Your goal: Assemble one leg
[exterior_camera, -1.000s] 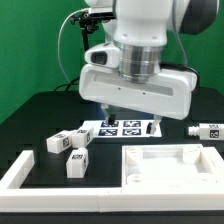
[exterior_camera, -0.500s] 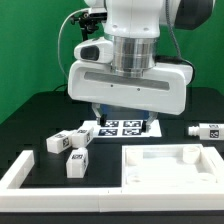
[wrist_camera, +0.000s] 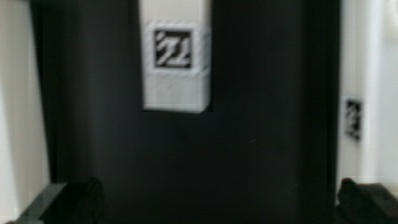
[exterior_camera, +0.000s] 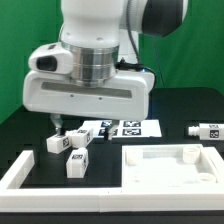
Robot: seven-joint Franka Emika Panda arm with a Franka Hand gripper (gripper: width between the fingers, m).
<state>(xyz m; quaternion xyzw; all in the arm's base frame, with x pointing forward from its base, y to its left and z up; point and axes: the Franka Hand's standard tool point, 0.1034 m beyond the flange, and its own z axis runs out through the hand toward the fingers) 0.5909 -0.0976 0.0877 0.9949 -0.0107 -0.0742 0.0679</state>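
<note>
Your gripper (wrist_camera: 217, 203) hangs with jaws spread wide and nothing between them. The wrist view shows the leg (wrist_camera: 173, 65) lying flat on the black table (wrist_camera: 267, 120), ahead of the fingertips (wrist_camera: 75, 200) and apart from them. The step in hand looks like the approach for a pick: centre the jaws over the post, descend, and close across its narrow sides. Blur makes it hard to say which post this is. Only the exterior view shows the arm's bulk over a cluster of posts (exterior_camera: 58, 143) at the picture's left, the marker board (exterior_camera: 125, 128) behind, a lone post (exterior_camera: 207, 130) at the picture's right and the square panel (exterior_camera: 165, 165) in front.
</note>
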